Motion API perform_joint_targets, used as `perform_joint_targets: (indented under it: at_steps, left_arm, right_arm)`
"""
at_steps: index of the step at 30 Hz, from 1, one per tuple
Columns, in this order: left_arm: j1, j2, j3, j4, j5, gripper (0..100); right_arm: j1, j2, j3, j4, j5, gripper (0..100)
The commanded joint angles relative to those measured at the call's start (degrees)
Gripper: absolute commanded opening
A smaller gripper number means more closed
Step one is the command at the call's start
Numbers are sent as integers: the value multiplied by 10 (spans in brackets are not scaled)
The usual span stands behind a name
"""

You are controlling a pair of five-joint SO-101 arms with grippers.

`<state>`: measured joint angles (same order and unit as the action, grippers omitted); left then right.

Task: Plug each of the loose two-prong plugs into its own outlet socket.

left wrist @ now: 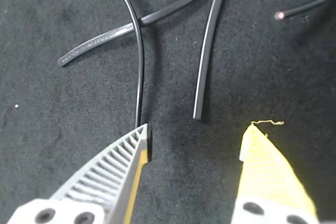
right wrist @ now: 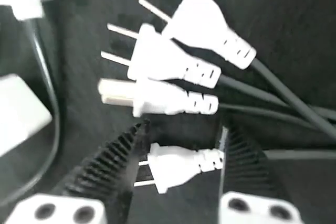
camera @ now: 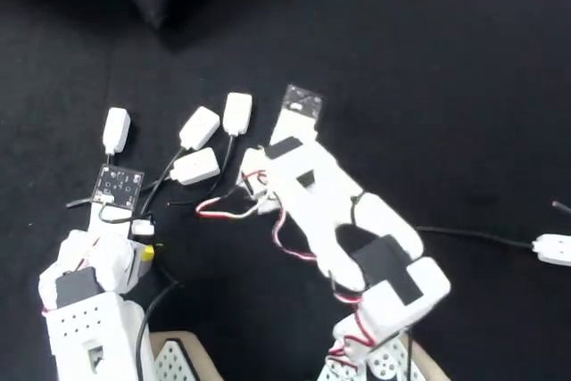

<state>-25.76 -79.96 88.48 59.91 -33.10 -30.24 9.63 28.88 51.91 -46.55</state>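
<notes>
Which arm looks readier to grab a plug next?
Likely the right: the right gripper, open, straddles one white plug, three other plugs just beyond. The left gripper is over black cable ends.

A white connector [camera: 555, 248] at three o'clock is cut by the high view's edge, where the plugs [right wrist: 173, 72] are hidden beneath the right arm [camera: 339, 211].

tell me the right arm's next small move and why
Probably move the right jaws away from the white plug. They stand open on either side of it, and it lies between their tips with its prongs pointing toward one jaw, not gripped.
</notes>
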Motion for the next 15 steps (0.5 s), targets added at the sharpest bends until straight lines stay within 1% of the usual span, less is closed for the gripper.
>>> perform_joint_targets:
  at_steps: [1,4,6,10,15]
  left_arm:
    - [3,0,-3,-7,-3,278]
    - [3,0,-3,-7,-3,278]
    - [3,0,-3,-7,-3,278]
    - [3,0,-3,-7,-2,278]
    - [3,0,-3,-7,-2,278]
  right_arm:
    - [-25,-48,-49,127,47,201]
    - [-8,-105,-79,216,78,201]
    - [9,-141,-82,247,84,201]
    - [31,-191,-62,264,84,201]
    - [0,-188,7,246,78,201]
